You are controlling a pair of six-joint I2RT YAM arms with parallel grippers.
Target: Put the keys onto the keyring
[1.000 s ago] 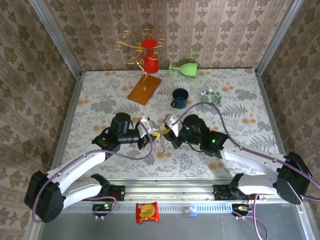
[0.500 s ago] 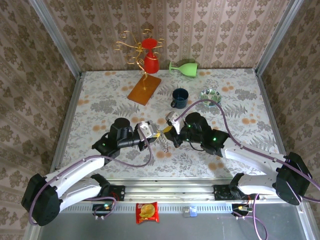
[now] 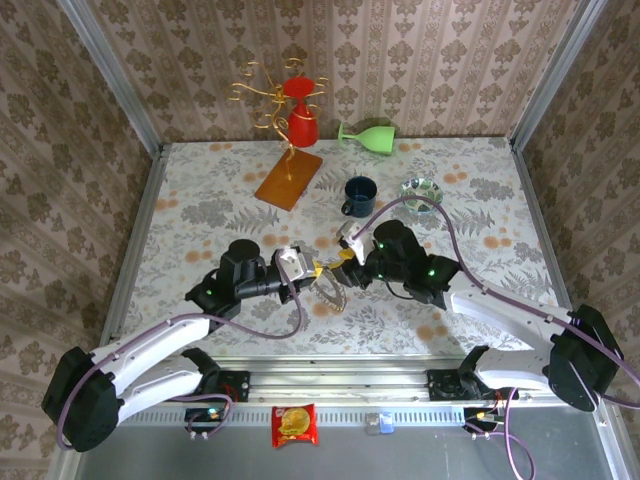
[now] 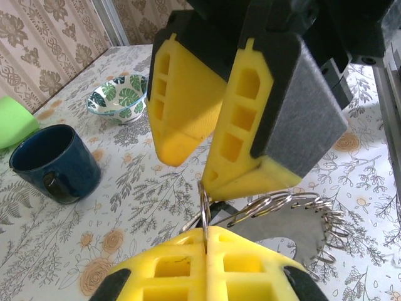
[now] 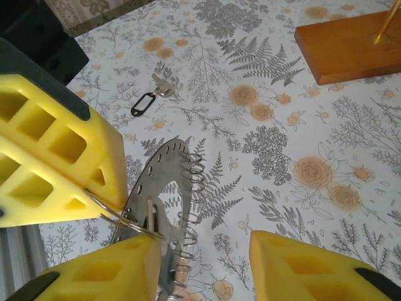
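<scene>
My left gripper [image 4: 207,241] is shut on a thin wire loop joined to the keyring [image 5: 160,194]. The keyring is a flat grey metal ring with small holes and a wire coil along one edge. It hangs well above the table [image 3: 200,215] between the two grippers, also seen as keyring [image 3: 328,290] from above. My right gripper [image 5: 207,269] is open, its left finger [image 5: 100,269] touching the wire loop. One key [image 5: 145,102] with a black oval loop and a small silver tag lies on the table beyond the ring. From above, left gripper [image 3: 305,266] and right gripper [image 3: 345,262] face each other.
A dark blue mug [image 3: 359,195] and a small patterned bowl [image 3: 421,191] stand behind the grippers. A wooden base [image 3: 289,178] with a gold wire stand and a red cup [image 3: 303,125] is at the back, beside a green cup [image 3: 368,134] on its side.
The right gripper has drawn back a little to the right and the left arm has shifted slightly. The keyring stays in the left gripper and now shows wider from above.
</scene>
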